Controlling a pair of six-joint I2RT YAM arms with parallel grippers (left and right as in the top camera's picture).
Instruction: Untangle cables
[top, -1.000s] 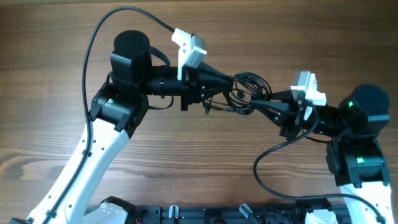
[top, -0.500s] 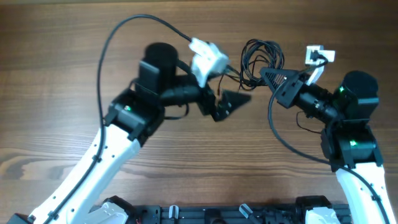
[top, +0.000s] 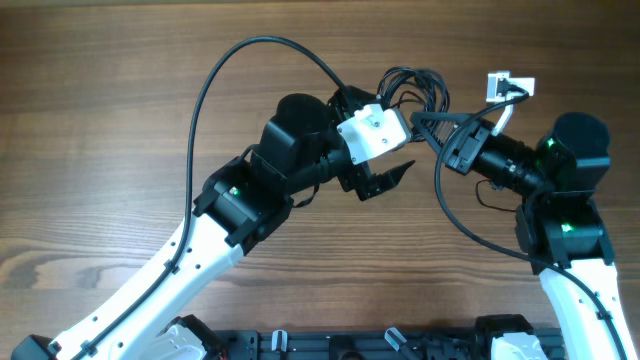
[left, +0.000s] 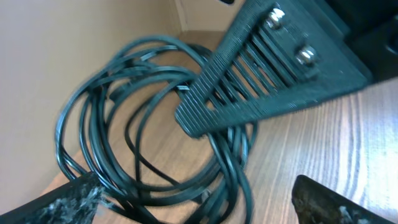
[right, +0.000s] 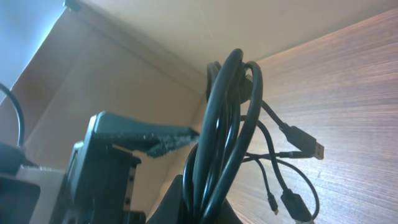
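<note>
overhead, the cables (top: 415, 90) hang in one looped bundle over the far middle of the table (top: 100, 150), clamped in the pinched-shut fingers of the right gripper (top: 428, 122). the left gripper (top: 400, 140) is spread wide and empty, just beside the bundle on its left. from the left wrist, the loops lie straight ahead between those fingers. the plugs (right: 311, 149) dangle below the right grip. the left arm likely needs to reach forward and close on the bundle so the right gripper can let go and re-grip.
</note>
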